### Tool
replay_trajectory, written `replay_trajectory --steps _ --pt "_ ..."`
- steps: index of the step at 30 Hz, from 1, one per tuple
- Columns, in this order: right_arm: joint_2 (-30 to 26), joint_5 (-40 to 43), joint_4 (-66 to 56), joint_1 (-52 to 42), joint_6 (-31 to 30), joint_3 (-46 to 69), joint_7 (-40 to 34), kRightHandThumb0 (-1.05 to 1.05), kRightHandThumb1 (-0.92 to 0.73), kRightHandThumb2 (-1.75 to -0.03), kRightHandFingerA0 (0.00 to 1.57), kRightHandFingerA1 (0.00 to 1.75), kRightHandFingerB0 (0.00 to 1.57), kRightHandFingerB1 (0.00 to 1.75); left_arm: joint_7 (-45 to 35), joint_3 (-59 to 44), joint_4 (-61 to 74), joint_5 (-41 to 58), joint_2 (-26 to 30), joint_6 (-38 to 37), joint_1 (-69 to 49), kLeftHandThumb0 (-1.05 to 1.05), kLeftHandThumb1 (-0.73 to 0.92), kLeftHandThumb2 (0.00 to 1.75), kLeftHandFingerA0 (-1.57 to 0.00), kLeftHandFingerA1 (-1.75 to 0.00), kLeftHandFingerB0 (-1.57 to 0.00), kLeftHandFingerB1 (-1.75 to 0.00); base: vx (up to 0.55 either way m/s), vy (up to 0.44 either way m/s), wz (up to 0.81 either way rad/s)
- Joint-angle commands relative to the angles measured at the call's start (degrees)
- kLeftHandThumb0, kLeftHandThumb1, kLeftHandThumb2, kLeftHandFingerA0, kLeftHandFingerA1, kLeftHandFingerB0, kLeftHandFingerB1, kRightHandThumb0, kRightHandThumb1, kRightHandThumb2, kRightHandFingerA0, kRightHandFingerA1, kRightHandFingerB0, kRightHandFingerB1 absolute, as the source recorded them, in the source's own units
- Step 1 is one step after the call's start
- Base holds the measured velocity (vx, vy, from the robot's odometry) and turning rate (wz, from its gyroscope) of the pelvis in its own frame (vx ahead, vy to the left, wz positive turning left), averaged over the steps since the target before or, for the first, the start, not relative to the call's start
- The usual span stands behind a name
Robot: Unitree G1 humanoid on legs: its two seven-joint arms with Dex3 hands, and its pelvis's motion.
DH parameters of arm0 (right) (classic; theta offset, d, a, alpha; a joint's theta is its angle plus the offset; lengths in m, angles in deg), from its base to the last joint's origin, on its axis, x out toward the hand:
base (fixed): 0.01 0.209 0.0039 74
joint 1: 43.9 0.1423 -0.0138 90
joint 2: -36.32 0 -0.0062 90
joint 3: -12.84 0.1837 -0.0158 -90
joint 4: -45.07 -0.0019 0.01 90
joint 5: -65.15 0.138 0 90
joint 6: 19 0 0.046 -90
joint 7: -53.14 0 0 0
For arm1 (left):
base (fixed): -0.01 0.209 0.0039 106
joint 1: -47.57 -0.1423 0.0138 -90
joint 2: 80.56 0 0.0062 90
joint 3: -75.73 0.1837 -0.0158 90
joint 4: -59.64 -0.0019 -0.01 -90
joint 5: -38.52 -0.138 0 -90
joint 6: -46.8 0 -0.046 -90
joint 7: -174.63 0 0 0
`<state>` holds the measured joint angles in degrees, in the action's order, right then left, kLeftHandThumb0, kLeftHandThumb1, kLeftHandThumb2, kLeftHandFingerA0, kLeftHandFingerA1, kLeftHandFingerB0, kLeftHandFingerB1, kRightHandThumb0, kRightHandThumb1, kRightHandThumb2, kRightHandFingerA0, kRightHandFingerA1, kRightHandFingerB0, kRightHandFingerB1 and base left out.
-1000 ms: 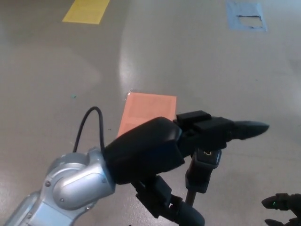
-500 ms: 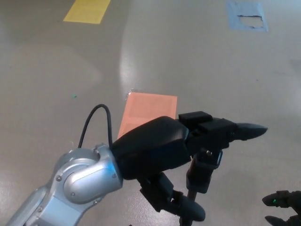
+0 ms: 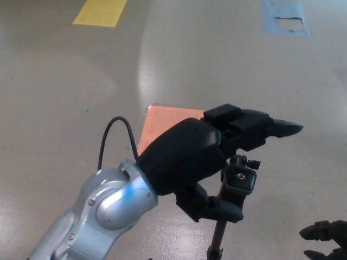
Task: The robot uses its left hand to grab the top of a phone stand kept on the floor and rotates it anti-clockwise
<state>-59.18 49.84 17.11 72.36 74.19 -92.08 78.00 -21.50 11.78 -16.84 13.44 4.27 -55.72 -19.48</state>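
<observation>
The black three-fingered left hand (image 3: pixel 217 157) has shifted and tilted farther, uncovering the black phone stand's top (image 3: pixel 239 181).

A single view comes from the head camera, set high and tilted steeply down and forward onto the grey floor (image 3: pixel 65 65). It sits very near the left hand (image 3: pixel 214 160), whose silver forearm (image 3: pixel 103 208) enters from the lower left and fills much of the lower picture. The phone stand (image 3: pixel 238 181) rises toward the lens just beyond it. An orange patch (image 3: pixel 162 127), yellow patch (image 3: pixel 100 12) and blue patch (image 3: pixel 284 17) recede toward the top edge. The right hand (image 3: pixel 324 238) clips the lower right corner.
</observation>
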Motion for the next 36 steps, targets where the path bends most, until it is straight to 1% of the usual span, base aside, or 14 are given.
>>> replay_trajectory --steps 1,8,9,15,16,18,19,20,27,28,31,32,33,36 --pt "-0.68 0.84 -0.03 0.69 0.21 1.32 0.91 -0.59 -0.64 -0.86 0.45 0.52 0.08 0.34 18.23 2.35 -5.85 -16.34 -2.09 -7.83 1.92 -0.58 0.38 0.67 -0.19 -0.38 -0.04 -0.35 0.00 0.000 0.00" --pt "-1.20 -0.19 -0.64 1.00 -0.44 0.49 1.02 -0.60 -0.66 -0.90 0.41 0.51 0.05 0.31 21.37 3.47 -7.97 -18.63 -1.88 -8.63 2.01 -0.60 0.38 0.67 -0.19 -0.38 -0.05 -0.37 0.00 0.000 0.00" --pt "-1.22 -0.11 -0.74 0.97 -0.52 0.54 1.13 -0.53 -0.79 -0.66 0.47 0.39 0.09 0.21 21.48 3.55 -8.07 -18.77 -1.81 -8.68 1.98 -0.61 0.38 0.67 -0.19 -0.38 -0.05 -0.38 0.00 0.000 0.00" --pt "-1.22 -0.19 -0.68 1.18 -0.31 0.51 1.05 -0.54 -0.80 -0.63 0.49 0.38 0.06 0.26 22.54 3.94 -8.73 -19.87 -1.44 -8.93 2.23 -0.61 0.38 0.68 -0.19 -0.38 -0.05 -0.38 0.00 0.000 0.00" --pt "-1.26 -0.28 -0.75 1.19 -0.24 0.42 1.07 -0.60 -0.66 -0.91 0.40 0.51 0.05 0.31 22.65 3.98 -8.85 -19.98 -1.39 -8.99 2.25 -0.61 0.38 0.68 -0.19 -0.38 -0.06 -0.39 0.00 0.000 0.00" --pt "-1.55 -0.59 -1.02 1.22 0.25 0.13 1.21 -0.61 -0.67 -0.89 0.39 0.50 0.06 0.32 23.15 4.19 -9.48 -20.48 -1.27 -9.19 2.55 -0.62 0.38 0.68 -0.19 -0.38 -0.05 -0.38 0.00 0.000 0.00" --pt "-1.61 -0.64 -0.98 1.27 0.52 0.10 1.22 -0.54 -0.80 -0.64 0.51 0.39 0.12 0.25 23.29 4.19 -9.76 -20.47 -1.25 -9.30 2.65 -0.62 0.38 0.68 -0.19 -0.38 -0.05 -0.38 0.00 0.000 0.00" --pt "-1.66 -0.61 -0.83 1.40 0.83 0.14 1.26 -0.60 -0.67 -0.89 0.44 0.52 0.07 0.32 23.36 4.13 -10.11 -20.36 -1.21 -9.42 2.80 -0.62 0.38 0.68 -0.19 -0.38 -0.05 -0.38 0.00 0.000 0.00" --pt "-1.43 0.03 -1.02 1.39 1.36 0.81 1.15 -0.58 -0.65 -0.91 0.44 0.53 0.05 0.34 25.78 3.84 -12.49 -21.08 -0.95 -10.82 3.40 -0.62 0.38 0.68 -0.21 -0.39 -0.07 -0.39 0.00 0.000 0.00" --pt "-1.37 0.07 -0.96 1.42 1.21 0.89 1.06 -0.52 -0.79 -0.64 0.51 0.39 0.12 0.24 26.02 3.81 -12.71 -21.18 -0.94 -10.96 3.44 -0.62 0.38 0.68 -0.21 -0.39 -0.06 -0.38 0.00 0.000 0.00" --pt "-1.31 0.10 -0.72 1.48 1.26 1.06 0.99 -0.51 -0.80 -0.64 0.51 0.39 0.12 0.25 26.32 3.69 -13.16 -21.26 -0.78 -11.31 3.47 -0.61 0.37 0.68 -0.21 -0.39 -0.07 -0.39 0.00 0.000 0.00" --pt "-1.30 0.31 -0.75 1.46 1.45 1.26 1.21 -0.50 -0.79 -0.64 0.52 0.40 0.13 0.24 26.57 3.56 -13.36 -21.21 -0.67 -11.64 3.49 -0.58 0.40 0.68 -0.24 -0.40 -0.13 -0.40 0.00 0.000 0.00" --pt "-1.20 0.61 -0.82 1.52 1.23 1.62 1.42 -0.57 -0.65 -0.87 0.46 0.52 0.07 0.35 27.04 3.38 -13.77 -21.08 -0.51 -12.31 3.62 -0.51 0.45 0.69 -0.33 -0.42 -0.22 -0.43 0.00 0.000 0.00" --pt "-1.05 0.63 -1.06 1.61 0.43 1.89 1.35 -0.49 -0.79 -0.64 0.53 0.39 0.13 0.24 26.98 3.12 -14.27 -20.05 -0.47 -13.21 3.68 -0.35 0.59 0.58 -0.48 -0.36 -0.38 -0.37 0.00 0.000 0.00"
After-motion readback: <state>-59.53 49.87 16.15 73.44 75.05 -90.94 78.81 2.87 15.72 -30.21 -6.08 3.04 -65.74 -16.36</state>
